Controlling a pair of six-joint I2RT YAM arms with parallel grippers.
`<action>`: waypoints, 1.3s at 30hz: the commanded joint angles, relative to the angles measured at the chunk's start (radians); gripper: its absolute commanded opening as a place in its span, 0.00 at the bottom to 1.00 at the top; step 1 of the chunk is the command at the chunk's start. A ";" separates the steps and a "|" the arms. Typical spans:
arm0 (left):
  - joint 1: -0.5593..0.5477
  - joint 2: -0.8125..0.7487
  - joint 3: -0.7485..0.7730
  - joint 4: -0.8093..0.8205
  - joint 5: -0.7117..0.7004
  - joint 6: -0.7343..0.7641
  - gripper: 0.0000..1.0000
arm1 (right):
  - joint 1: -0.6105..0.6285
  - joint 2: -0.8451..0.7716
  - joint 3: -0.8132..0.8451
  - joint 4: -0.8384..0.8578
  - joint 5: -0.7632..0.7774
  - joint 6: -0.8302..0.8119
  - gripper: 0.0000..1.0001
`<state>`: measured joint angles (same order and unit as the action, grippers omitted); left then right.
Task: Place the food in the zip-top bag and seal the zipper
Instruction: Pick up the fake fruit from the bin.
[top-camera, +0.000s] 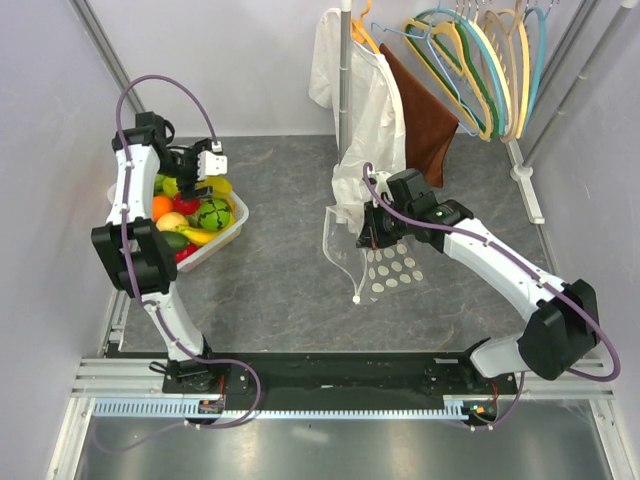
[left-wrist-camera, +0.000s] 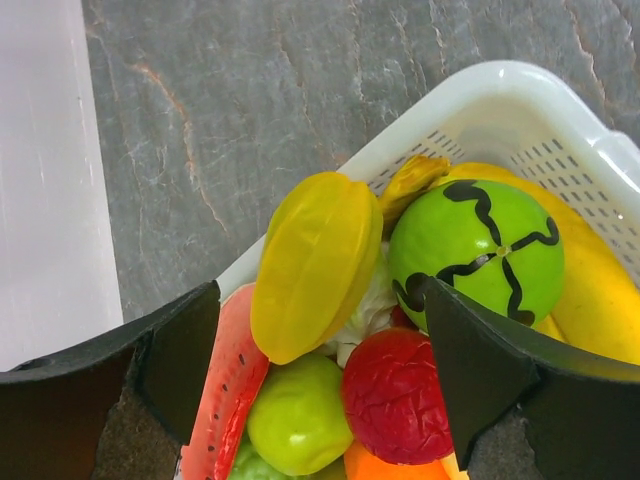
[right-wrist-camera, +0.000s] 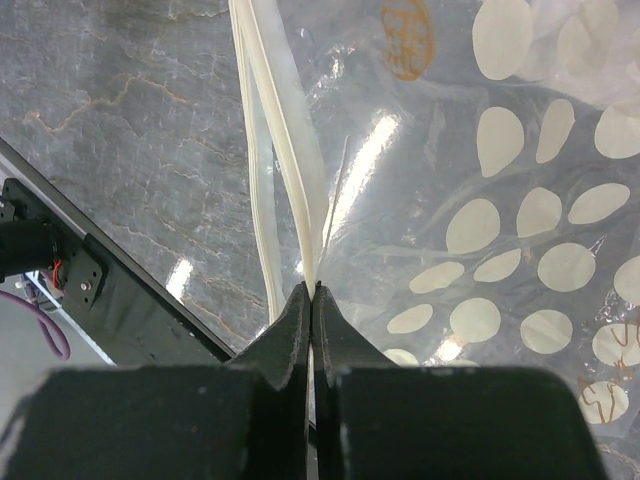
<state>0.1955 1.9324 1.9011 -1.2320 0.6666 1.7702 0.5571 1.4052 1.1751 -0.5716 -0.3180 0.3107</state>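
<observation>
**Operator:** Where is the zip-top bag (top-camera: 385, 265), and what holds it?

**Technician:** It is at the right-centre of the table (top-camera: 280, 300), in front of the hanging white garment. The right gripper (right-wrist-camera: 312, 298) is fully closed on its mouth edge, with the white zipper (right-wrist-camera: 290, 180) track pinched between the finger pads. The purpose appears to be to keep the floppy film raised and the mouth in a known position for loading.

**Operator:** Which way does it point?

**Technician:** In the top view the zipper track runs along the bag's left side, from far to near. The small slider tab (top-camera: 356, 298) is at the near end. The mouth therefore faces left, toward the basket. The dotted body extends right, under the gripper. Whether the lower corner rests on the table cannot be determined.

**Operator:** Where is the food?

**Technician:** All of it is in the white lattice basket (left-wrist-camera: 500, 100) at the left, well apart from the bag. Visible items: a yellow star fruit (left-wrist-camera: 315, 265), a green ball with black lines (left-wrist-camera: 480, 250), a red wrinkled fruit (left-wrist-camera: 395, 395) and a watermelon slice (left-wrist-camera: 225, 390).

**Operator:** State of the left gripper (left-wrist-camera: 320, 350)?

**Technician:** Its jaws are spread wide above the pile and grip nothing. They straddle the star fruit and red fruit, which suggests a pick is being lined up. No food is in the bag yet.
</observation>
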 joint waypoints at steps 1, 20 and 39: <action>-0.008 0.034 0.042 -0.026 -0.041 0.112 0.89 | 0.003 0.018 0.034 0.024 -0.021 -0.009 0.00; -0.021 0.100 0.019 0.068 -0.082 0.173 0.86 | 0.003 0.047 0.035 0.022 -0.023 -0.015 0.00; 0.002 0.011 -0.019 0.057 -0.079 0.209 0.37 | 0.001 0.044 0.034 0.016 -0.010 -0.028 0.00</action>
<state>0.1761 2.0312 1.8851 -1.1683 0.5579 1.9488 0.5571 1.4605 1.1770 -0.5716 -0.3279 0.2989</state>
